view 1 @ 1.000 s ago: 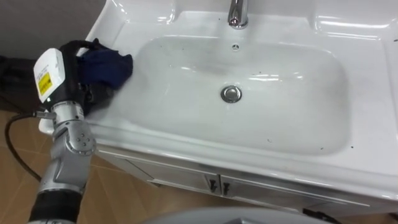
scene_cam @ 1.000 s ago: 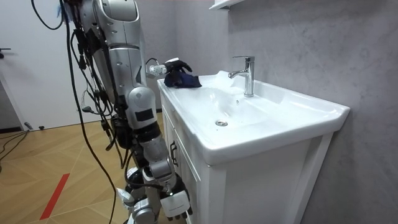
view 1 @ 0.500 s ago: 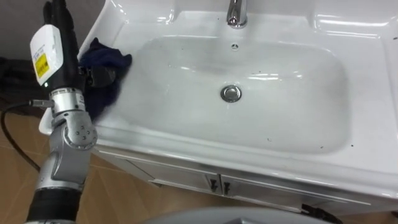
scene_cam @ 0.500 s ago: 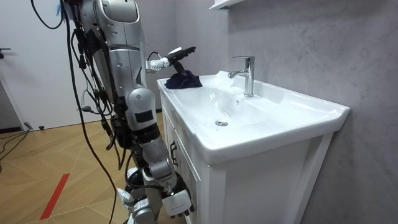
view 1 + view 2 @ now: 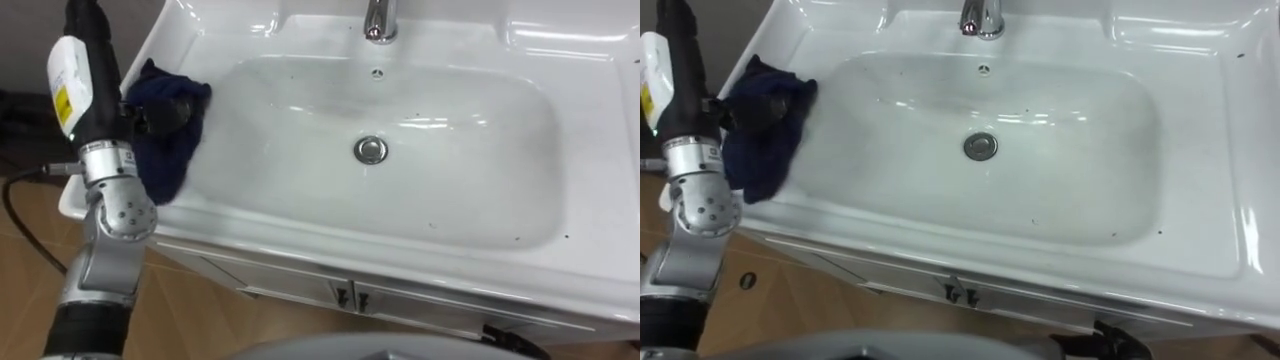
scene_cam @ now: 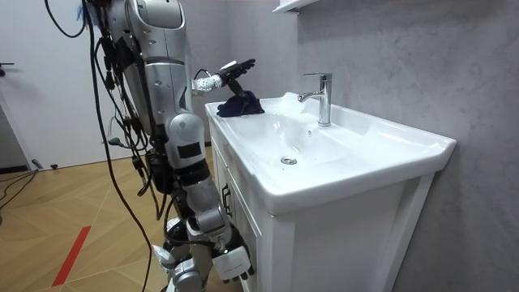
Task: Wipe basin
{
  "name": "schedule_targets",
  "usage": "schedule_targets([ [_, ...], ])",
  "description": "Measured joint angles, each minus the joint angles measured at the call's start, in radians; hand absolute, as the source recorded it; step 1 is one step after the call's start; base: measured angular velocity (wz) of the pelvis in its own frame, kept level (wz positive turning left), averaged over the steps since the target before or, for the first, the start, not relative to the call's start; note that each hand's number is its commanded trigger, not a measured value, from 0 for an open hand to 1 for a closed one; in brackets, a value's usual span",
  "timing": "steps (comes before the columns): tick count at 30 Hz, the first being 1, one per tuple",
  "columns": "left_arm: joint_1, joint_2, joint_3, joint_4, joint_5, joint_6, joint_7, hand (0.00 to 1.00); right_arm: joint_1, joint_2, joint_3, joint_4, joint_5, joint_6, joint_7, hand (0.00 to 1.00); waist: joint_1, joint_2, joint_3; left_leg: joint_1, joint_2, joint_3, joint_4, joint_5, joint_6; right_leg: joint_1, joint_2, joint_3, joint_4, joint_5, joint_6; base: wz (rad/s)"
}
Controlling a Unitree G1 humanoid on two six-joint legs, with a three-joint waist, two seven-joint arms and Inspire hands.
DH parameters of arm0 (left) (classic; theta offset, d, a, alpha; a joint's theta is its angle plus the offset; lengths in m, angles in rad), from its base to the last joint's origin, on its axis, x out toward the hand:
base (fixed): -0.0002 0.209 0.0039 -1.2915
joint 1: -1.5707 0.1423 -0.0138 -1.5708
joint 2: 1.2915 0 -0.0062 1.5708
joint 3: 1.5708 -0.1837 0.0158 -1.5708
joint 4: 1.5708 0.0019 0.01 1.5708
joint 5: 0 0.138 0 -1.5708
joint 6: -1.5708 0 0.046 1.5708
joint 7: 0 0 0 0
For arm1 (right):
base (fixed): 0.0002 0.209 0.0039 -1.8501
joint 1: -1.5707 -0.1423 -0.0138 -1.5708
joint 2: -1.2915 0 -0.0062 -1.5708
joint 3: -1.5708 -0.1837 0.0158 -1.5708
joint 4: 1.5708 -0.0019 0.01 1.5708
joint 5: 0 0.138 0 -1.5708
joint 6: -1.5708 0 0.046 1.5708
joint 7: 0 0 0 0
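The dark blue cloth (image 5: 160, 125) lay bunched on the basin's (image 5: 250, 215) left rim, toward the front left corner, one fold hanging toward the bowl and another draped toward the front left edge. The left hand (image 5: 80, 70) stood raised over that rim just to the left of the cloth, its back turned to the head camera. In the room view its fingers (image 6: 241, 65) reached out straight above the cloth, apart from it, so the hand looked open and holding nothing. The robot stood in front of the vanity, facing it.

The bowl itself showed a faint dull film across its back and left slope, and a few small dark specks lay toward the front and front right. The tap (image 5: 380, 20) rose from the back edge at the middle, with no water running.

As a judgement of progress: the specks and film suggested that much of the bowl wanted wiping, the right half especially. Whether the left slope had been gone over could not be settled from the surface. A cloth lying free on the rim under an open hand would suit either a hand about to take it up or one that had just put it down between passes, and the pictures did not decide between them.
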State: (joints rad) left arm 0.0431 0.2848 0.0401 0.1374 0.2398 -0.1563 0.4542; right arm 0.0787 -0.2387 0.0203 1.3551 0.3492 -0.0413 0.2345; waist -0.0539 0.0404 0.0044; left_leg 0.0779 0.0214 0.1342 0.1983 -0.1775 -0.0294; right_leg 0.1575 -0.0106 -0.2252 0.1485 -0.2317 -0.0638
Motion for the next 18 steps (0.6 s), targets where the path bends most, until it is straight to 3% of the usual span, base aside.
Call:
schedule_targets([
  [3, 0.000, 0.000, 0.015, 0.000, -0.184, 0.000, -0.047, 0.00, 0.002, 0.001, -0.006, 0.000, -0.002, 0.000, 0.009, 0.00, 0.001, -0.002, -0.0012, 0.005, 0.000, 0.004, -0.004, 0.000, 0.000, 0.001, 0.000, 0.004, 0.003, 0.000, 0.000, -0.02],
  [6, 0.000, -0.001, 0.043, -0.006, -0.452, 0.001, -0.112, 0.00, 0.003, 0.004, -0.005, -0.002, -0.001, 0.007, 0.009, 0.00, -0.004, -0.007, -0.0028, 0.000, 0.000, 0.005, 0.000, 0.000, 0.000, 0.001, -0.001, -0.002, 0.003, 0.000, 0.001, 0.04],
  [10, 0.005, -0.001, 0.056, -0.073, -0.654, 0.006, -0.199, 0.00, 0.003, 0.007, -0.012, -0.002, 0.000, 0.011, 0.011, 0.00, 0.008, -0.017, -0.0030, 0.004, 0.001, 0.006, 0.000, 0.000, 0.000, 0.001, -0.001, 0.002, 0.003, -0.001, 0.001, -0.03],
  [13, 0.005, -0.001, 0.106, -0.099, -0.828, 0.004, -0.282, 0.00, 0.004, 0.008, -0.033, -0.002, -0.001, 0.012, 0.024, 0.00, 0.007, -0.018, -0.0035, 0.009, 0.001, 0.007, -0.001, 0.000, 0.000, 0.003, -0.001, 0.006, 0.005, -0.001, 0.001, -0.04],
  [15, 0.007, -0.001, 0.130, -0.098, -0.953, 0.005, -0.332, 0.00, 0.018, 0.010, -0.055, -0.010, -0.004, 0.011, 0.031, 0.00, 0.007, -0.024, 0.0008, 0.013, 0.001, 0.007, -0.003, 0.000, 0.000, 0.008, 0.000, 0.004, 0.004, -0.001, 0.001, 0.00],
  [18, 0.035, -0.002, 0.145, -0.096, -1.040, 0.014, -0.410, 0.00, 0.023, 0.011, -0.088, -0.019, -0.006, 0.013, 0.031, 0.00, 0.005, -0.023, 0.0045, 0.002, 0.001, 0.006, 0.005, -0.001, 0.001, 0.002, -0.001, 0.003, 0.003, -0.001, 0.001, 0.00],
])
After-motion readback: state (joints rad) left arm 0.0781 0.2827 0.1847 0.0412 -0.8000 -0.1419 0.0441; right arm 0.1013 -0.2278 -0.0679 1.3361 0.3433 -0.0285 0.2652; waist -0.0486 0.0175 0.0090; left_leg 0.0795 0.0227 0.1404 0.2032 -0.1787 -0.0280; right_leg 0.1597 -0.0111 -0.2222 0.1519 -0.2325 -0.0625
